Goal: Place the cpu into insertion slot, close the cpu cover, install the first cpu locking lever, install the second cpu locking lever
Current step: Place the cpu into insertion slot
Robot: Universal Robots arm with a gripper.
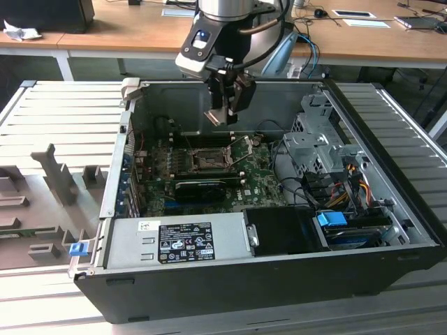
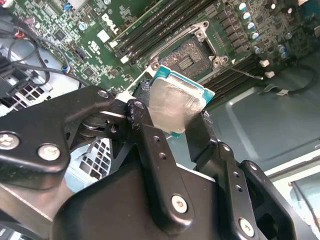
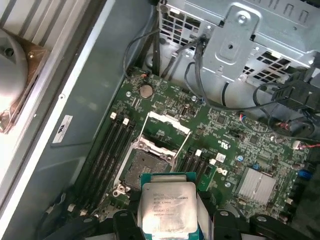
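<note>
The cpu [image 2: 176, 105] was held by two opposite edges in the end effector [image 1: 229, 105], above the motherboard [image 3: 225, 145] inside the open computer case [image 1: 279, 279]. The insertion slot [image 3: 145, 167] was seen empty lower down, with the cpu cover [image 3: 169, 121] swung up. The placing step was judged to be in hand; for it, a level and squared descent over the slot was called for.
</note>
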